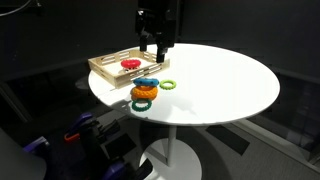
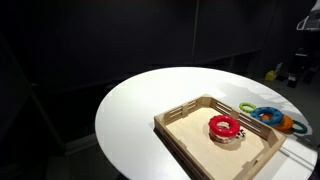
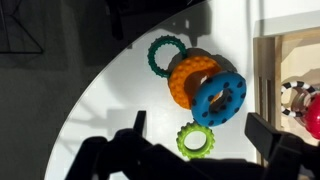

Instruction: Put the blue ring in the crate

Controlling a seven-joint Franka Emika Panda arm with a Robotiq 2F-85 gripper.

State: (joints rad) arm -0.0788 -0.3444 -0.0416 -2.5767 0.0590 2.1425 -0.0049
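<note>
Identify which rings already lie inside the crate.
The red ring and the black-and-white striped ring beneath it: they sit in the crate; the blue ring, orange ring and green rings lie outside on the table.

blue ring (image 3: 204,104), orange ring (image 3: 184,80), light wooden crate (image 2: 190,132), white table (image 2: 130,110)

Hard overhead light burns the white table (image 1: 220,90) to near glare, and the surrounding room is almost black. In the wrist view the gripper (image 3: 200,135) is a dark, soft-edged silhouette at the bottom.

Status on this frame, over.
Gripper open, empty, hovering. Bright blue ring leaning on orange ring, outside light wooden crate. Pale green ring close by.
</note>
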